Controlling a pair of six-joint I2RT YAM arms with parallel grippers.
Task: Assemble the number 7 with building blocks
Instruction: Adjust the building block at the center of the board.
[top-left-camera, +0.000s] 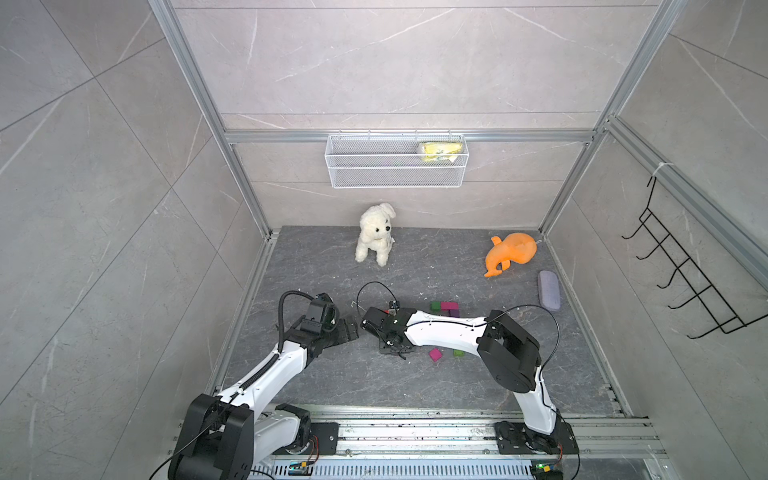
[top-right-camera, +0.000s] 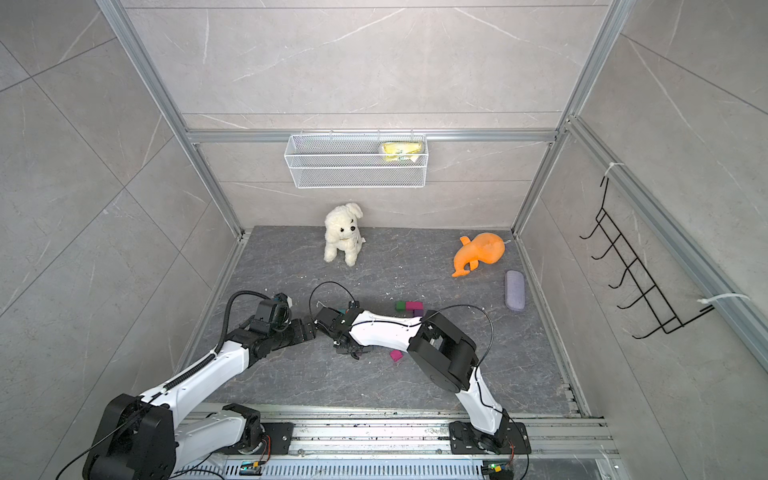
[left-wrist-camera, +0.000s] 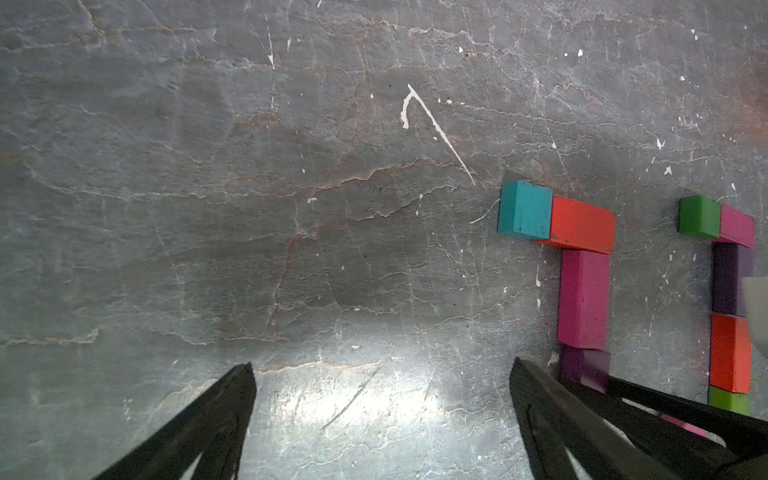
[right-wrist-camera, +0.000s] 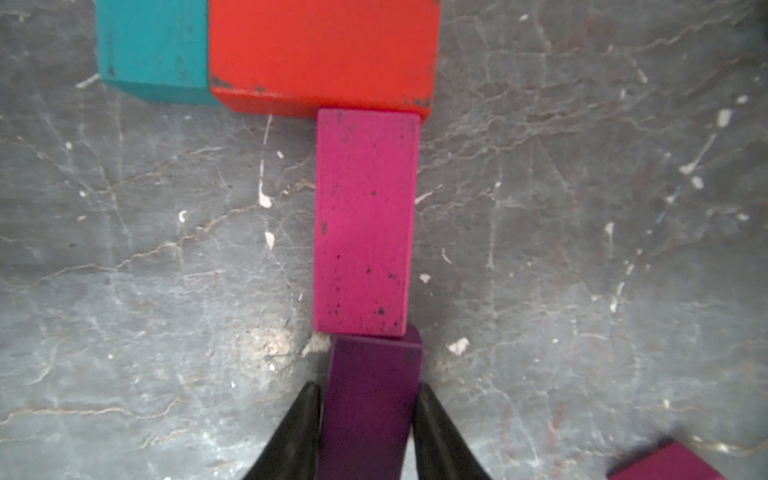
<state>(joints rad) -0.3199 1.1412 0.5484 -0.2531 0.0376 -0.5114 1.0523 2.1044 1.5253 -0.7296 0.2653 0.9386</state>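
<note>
A number 7 of building blocks lies flat on the dark floor: a teal block (right-wrist-camera: 153, 45) and a red block (right-wrist-camera: 324, 54) form the bar, and a magenta block (right-wrist-camera: 365, 220) hangs below as the stem. At the stem's lower end sits a purple block (right-wrist-camera: 370, 407), with my right gripper (right-wrist-camera: 368, 399) shut on its two sides; in both top views that gripper (top-left-camera: 395, 348) is under its wrist. My left gripper (left-wrist-camera: 383, 365) stands open over bare floor, left of the figure (left-wrist-camera: 582, 266). A loose magenta block (top-left-camera: 435, 354) lies nearby.
A second block figure (left-wrist-camera: 731, 291) with a green and magenta bar lies to the right, partly under my right arm. At the back stand a white plush dog (top-left-camera: 375, 235) and an orange plush toy (top-left-camera: 510, 253). A grey-lilac case (top-left-camera: 548, 289) lies near the right wall. A wire basket (top-left-camera: 397, 172) hangs on the back wall.
</note>
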